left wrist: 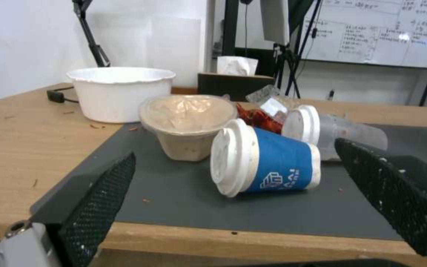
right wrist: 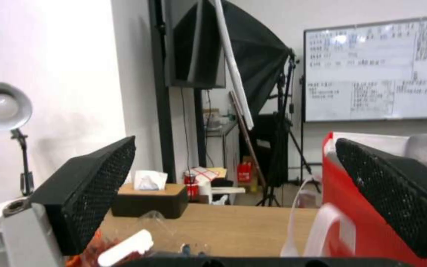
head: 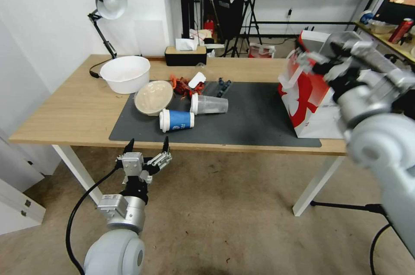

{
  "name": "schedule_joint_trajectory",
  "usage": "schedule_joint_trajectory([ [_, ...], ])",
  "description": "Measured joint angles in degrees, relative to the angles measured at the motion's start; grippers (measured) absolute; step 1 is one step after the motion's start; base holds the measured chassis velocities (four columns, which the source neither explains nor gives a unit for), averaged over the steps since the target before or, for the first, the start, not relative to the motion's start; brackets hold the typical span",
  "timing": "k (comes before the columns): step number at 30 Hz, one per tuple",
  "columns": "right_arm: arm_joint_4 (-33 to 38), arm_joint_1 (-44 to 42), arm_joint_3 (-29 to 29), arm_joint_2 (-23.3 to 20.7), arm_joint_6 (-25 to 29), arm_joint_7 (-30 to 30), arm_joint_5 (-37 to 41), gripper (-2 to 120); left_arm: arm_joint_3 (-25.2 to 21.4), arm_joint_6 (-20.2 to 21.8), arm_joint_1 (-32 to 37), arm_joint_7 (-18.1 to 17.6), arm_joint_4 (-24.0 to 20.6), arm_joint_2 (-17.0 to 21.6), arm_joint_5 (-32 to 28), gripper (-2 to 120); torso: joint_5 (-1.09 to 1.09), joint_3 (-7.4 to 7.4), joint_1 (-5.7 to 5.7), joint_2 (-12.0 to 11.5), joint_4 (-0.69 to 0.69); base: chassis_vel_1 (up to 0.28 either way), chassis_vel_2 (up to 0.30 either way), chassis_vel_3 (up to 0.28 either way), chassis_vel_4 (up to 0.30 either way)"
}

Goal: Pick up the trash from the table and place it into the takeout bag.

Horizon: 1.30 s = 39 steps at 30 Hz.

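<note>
Head view first: the left gripper (head: 147, 146) hangs just off the near edge of the table (head: 56, 110), above tabletop height, fingers spread wide with nothing between them. Straight ahead of it on the dark grey mat (head: 250, 119) lies the white-lidded blue paper cup (head: 176, 120) on its side, lid toward the robot's left. Just behind it, the clear plastic cup (head: 209, 104) is also tipped over, and the beige bowl (head: 153, 97) sits upright beside the white bowl (head: 125, 74). Red leftovers (head: 185, 85) sit in a heap behind the cups. Over on the right, the right gripper (head: 317, 65) is up high by the takeout bag (head: 311, 102), which stands upright at the mat's far right end. From the right wrist view its fingers (right wrist: 92, 191) are wide apart and empty, the bag's red panel (right wrist: 352, 222) just beside one of them. From the left wrist view, the blue cup (left wrist: 268, 163) sits squarely between the open pads.
</note>
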Motion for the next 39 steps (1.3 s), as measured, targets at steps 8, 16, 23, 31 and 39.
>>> schedule_joint_trajectory([
  [8,0.43,-18.43,-0.11,8.25,11.58,-2.88,-18.33,100,-0.28,-0.29,0.24,-0.04,0.05,0.10,0.01,100,0.00,-0.01,-0.01,0.00,-0.01,0.000,0.000,0.000,0.000],
  [16,-2.10,-25.59,-1.48,12.74,17.39,-2.55,-24.98,100,-0.22,-0.69,0.60,-0.05,0.19,0.32,0.04,100,0.00,-0.01,-0.01,0.00,0.00,0.000,0.000,0.000,0.000],
  [23,-4.57,-27.74,-3.23,14.77,19.15,-1.71,-27.17,100,-0.03,-0.77,0.77,-0.05,0.24,0.51,0.11,100,0.00,-0.01,-0.01,0.00,0.00,0.000,0.000,0.000,0.000],
  [31,-6.10,-27.39,-3.93,15.11,19.30,-1.68,-26.90,100,-0.08,-0.91,0.98,-0.04,0.25,0.57,0.14,100,0.00,0.00,-0.01,-0.01,0.01,0.000,0.000,0.000,0.000],
  [39,-6.41,-26.17,-4.00,14.62,18.50,-1.73,-25.94,100,-0.23,-1.01,0.79,-0.04,0.66,0.36,0.15,100,0.00,0.00,-0.01,-0.01,0.00,0.000,0.000,0.000,0.000],
])
